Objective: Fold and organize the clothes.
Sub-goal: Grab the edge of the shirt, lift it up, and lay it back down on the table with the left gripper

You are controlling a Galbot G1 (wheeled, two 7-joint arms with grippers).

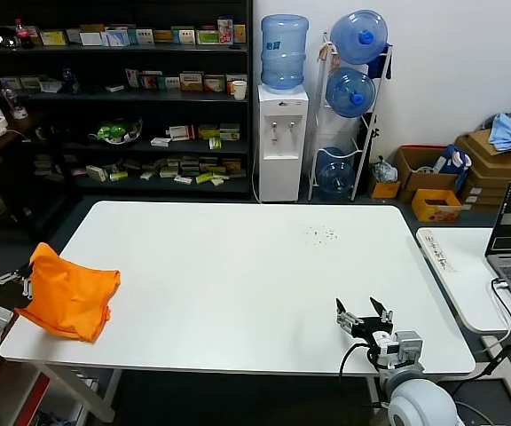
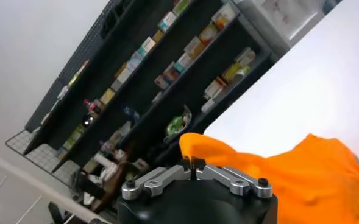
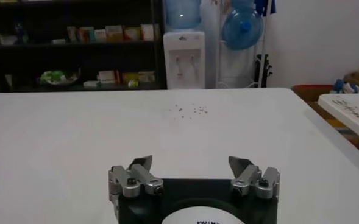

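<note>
T-shirt bunched in closed left hand at table edge

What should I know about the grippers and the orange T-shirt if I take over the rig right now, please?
Left gripper: shut on a pinched corner of the orange T-shirt, at the left near corner of the white table.
Right gripper: open, holding nothing, low over the table's near right edge.
T-shirt: bunched in a heap at the table's left edge, partly lifted by the left gripper.
Done: the shirt is grasped; no fold visible.
Left: spread it flat, fold it, set it neatly.
</note>
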